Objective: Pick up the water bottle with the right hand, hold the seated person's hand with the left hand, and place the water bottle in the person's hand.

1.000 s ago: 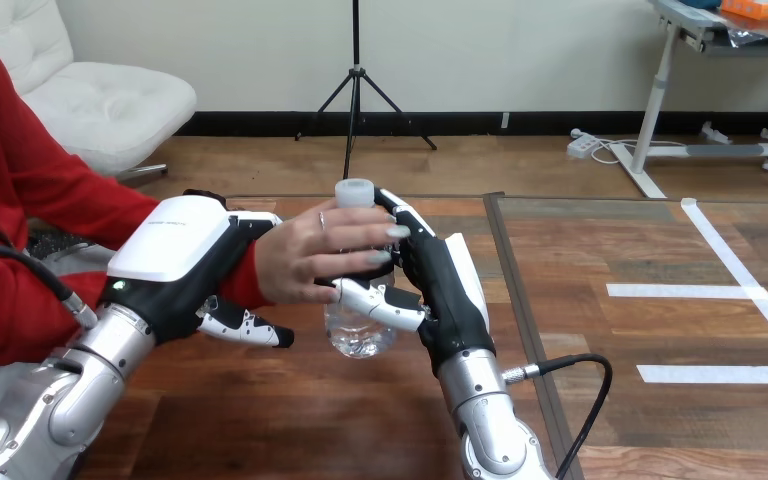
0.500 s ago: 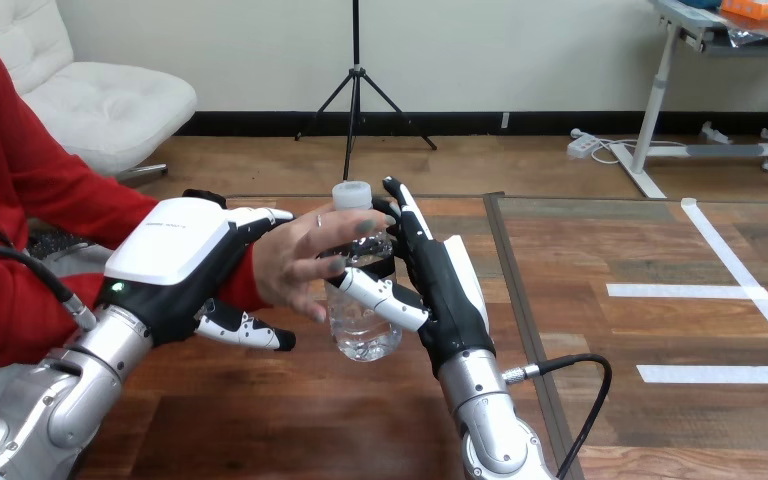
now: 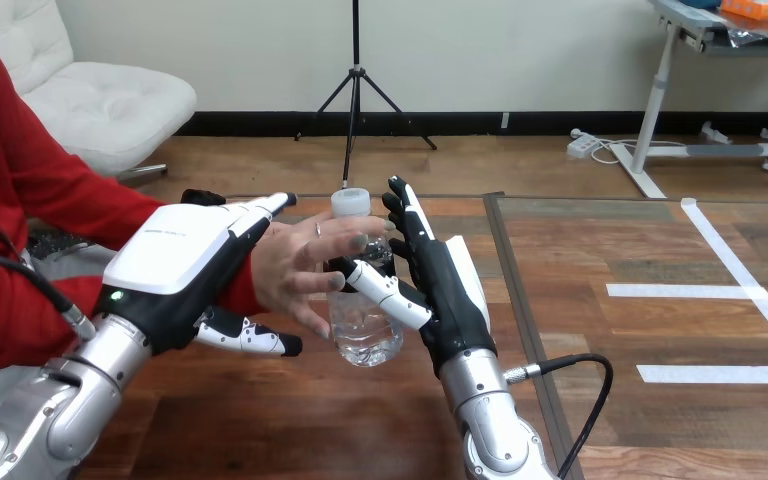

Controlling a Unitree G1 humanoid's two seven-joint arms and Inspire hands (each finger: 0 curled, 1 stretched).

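A clear water bottle [image 3: 363, 325] with a white cap stands upright at the table's middle. The person's hand [image 3: 295, 262] comes in from the left, its fingers spread loosely over the bottle's upper part. My right hand [image 3: 447, 285] is open just right of the bottle: its fingers point up to the right of the neck and its thumb lies straight across the bottle's front. My left hand [image 3: 175, 262] is open at the person's wrist. Its fingers lie straight along the back of the wrist and its thumb sticks out below.
The wooden table [image 3: 260, 420] runs on under both arms. A black cable [image 3: 585, 400] loops off my right forearm at the lower right. The person's red sleeve [image 3: 35, 215] fills the left side.
My right hand's fingers have uncurled from the bottle and now stand straight. My left hand's fingers have straightened off the wrist. The person's fingers have loosened, and the bottle sits slightly lower.
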